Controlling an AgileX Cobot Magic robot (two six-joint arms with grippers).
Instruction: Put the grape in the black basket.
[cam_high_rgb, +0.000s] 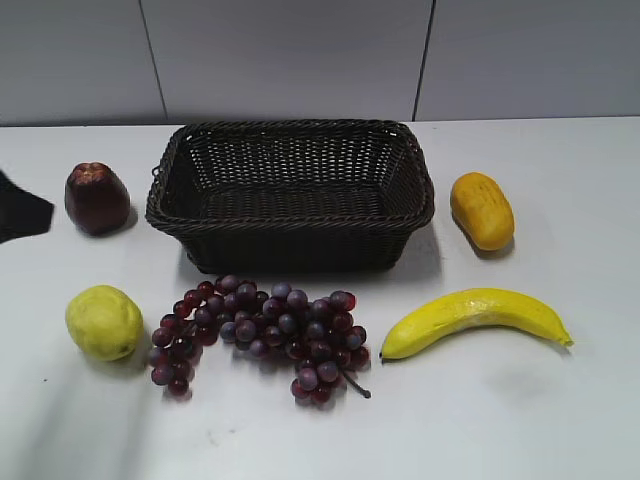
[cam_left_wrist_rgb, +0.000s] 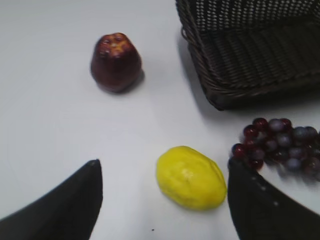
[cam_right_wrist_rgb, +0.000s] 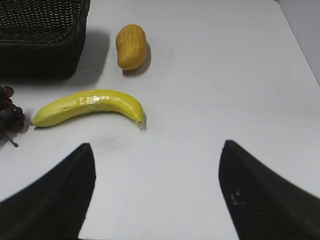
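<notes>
A: Where are the grapes (cam_high_rgb: 258, 335) found?

B: On the table, just before the basket (cam_high_rgb: 291, 190), between a yellow fruit (cam_high_rgb: 104, 322) and a banana (cam_high_rgb: 474, 318). Nothing is held; the left gripper (cam_left_wrist_rgb: 162, 200) and right gripper (cam_right_wrist_rgb: 155, 192) are spread wide.

A: Risk?

B: The loose bunch may be snagged on the rim, or the yellow fruit nudged.

Woven wicker basket (cam_high_rgb: 290, 185), glossy banana (cam_high_rgb: 470, 318)
</notes>
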